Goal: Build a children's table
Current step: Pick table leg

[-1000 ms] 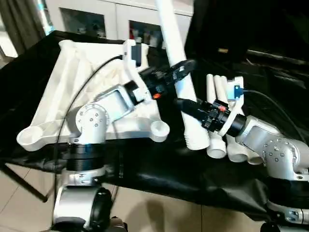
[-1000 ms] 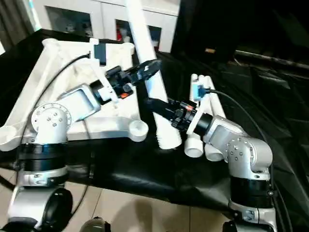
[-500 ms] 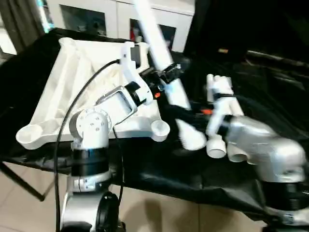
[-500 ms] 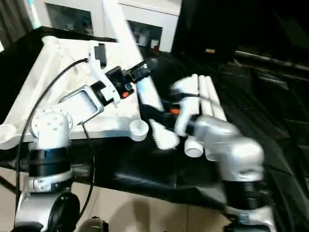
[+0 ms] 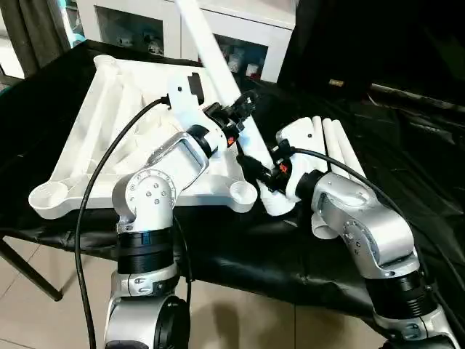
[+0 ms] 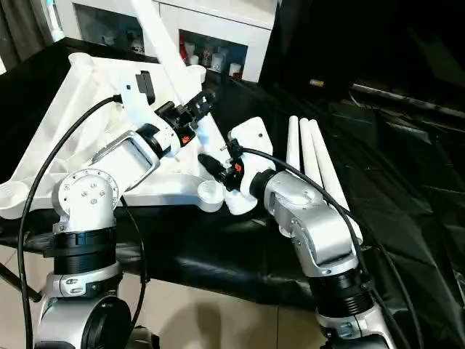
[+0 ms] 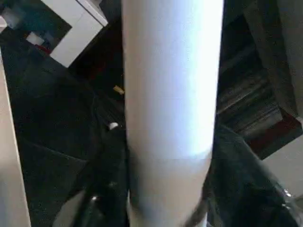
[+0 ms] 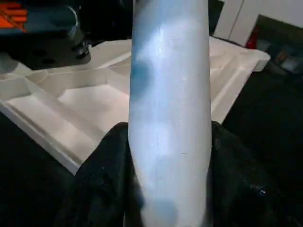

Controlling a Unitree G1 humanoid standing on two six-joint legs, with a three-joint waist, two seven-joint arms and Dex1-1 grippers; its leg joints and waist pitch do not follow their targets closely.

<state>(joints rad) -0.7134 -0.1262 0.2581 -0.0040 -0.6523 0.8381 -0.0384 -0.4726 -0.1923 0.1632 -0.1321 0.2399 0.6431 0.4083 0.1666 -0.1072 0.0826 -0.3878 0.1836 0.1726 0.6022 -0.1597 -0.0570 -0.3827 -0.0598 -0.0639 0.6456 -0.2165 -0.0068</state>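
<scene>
Fingers (image 8: 104, 170) of the right gripper (image 5: 256, 171) clamp the thick lower end of one white leg (image 5: 218, 65); higher up that leg, the left gripper (image 5: 236, 116) has its fingers around it, closer than a second ago, when they stood wide. One table top (image 5: 109, 123) lies ribbed side up on the black tabletop (image 5: 240, 254), two near corner sockets showing. Three more legs (image 5: 334, 145) lie side by side right of it. Since the earlier frame the held leg leans further left, its base nearer the socket (image 5: 243, 193).
</scene>
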